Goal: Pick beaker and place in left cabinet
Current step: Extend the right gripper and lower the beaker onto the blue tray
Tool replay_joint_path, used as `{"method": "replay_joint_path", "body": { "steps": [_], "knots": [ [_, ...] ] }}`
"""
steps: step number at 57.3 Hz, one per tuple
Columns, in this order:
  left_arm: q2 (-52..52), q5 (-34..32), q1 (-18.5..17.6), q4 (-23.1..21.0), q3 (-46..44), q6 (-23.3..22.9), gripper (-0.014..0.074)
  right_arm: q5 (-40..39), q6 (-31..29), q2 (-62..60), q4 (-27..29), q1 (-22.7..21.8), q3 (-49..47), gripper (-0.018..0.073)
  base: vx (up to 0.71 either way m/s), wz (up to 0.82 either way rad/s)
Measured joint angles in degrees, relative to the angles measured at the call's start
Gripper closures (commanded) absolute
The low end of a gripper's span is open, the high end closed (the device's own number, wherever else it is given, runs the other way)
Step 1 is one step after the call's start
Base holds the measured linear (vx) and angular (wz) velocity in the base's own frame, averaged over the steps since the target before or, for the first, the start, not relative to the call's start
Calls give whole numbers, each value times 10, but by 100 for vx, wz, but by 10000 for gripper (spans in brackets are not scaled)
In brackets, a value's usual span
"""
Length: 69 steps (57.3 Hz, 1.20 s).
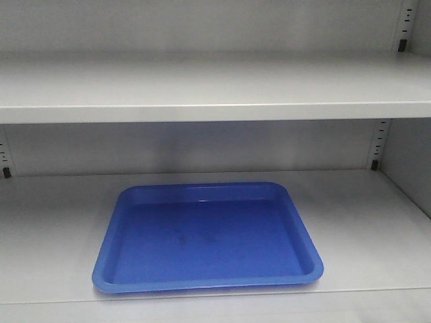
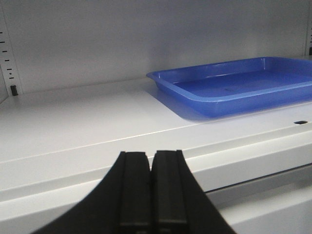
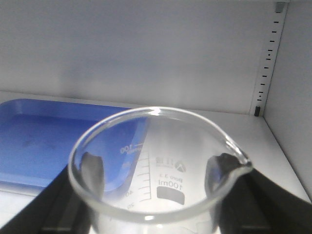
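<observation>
- Glass beaker: light, rigid, slick, fragile; right claw clamps its walls either side, below the rim.
- Left claw closed, holding nothing.
- Blue tray near bench front edge.

The clear beaker, marked 100ml, stands upright, lip rightward, before the right end of the pale grey cabinet shelf.

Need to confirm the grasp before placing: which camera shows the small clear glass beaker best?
The right wrist view. The small clear glass beaker fills its lower half, rim, pouring lip and 100ml print visible, dark gripper fingers either side. The front and left wrist views show only the blue plastic tray and shelf, no beaker.
</observation>
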Motion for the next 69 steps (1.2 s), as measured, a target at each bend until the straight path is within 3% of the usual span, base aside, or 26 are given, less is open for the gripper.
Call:
{"method": "replay_joint_path", "body": {
  "steps": [11,19,27,49,59,69],
  "knots": [
    [0,0,0,0,0,0,596,-16,0,3,0,0,0,565,0,0],
    [0,0,0,0,0,0,596,-120,-1,59,-14,0,0,565,0,0],
    [0,0,0,0,0,0,596,-231,-2,192,-26,0,-18,565,0,0],
    [0,0,0,0,0,0,596,-441,-52,616,46,0,-239,565,0,0],
    [0,0,0,0,0,0,596,-479,-52,755,48,0,-342,564,0,0],
    [0,0,0,0,0,0,596,-465,-52,814,48,0,-393,555,0,0]
  ]
}}
